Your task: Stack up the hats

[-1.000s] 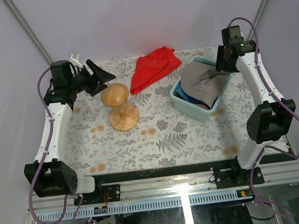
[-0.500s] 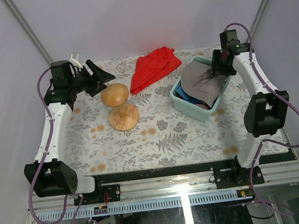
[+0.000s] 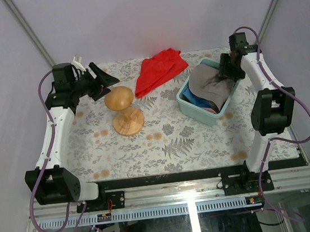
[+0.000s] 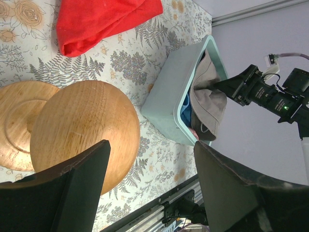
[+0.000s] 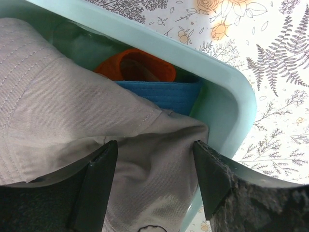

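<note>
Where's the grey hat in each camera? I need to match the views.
Top external: grey hat right of centre, topmost in the teal bin.
Left wrist: grey hat right of centre, spilling over the bin's rim.
Right wrist: grey hat fills the left and lower centre.
Shared landmark: the teal bin.

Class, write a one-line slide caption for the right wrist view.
Right gripper, fingers open, over the grey hat, which covers a blue hat and an orange hat inside a teal bin.

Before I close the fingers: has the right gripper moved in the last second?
Yes. The right gripper moved mostly down, over the grey hat.
</note>
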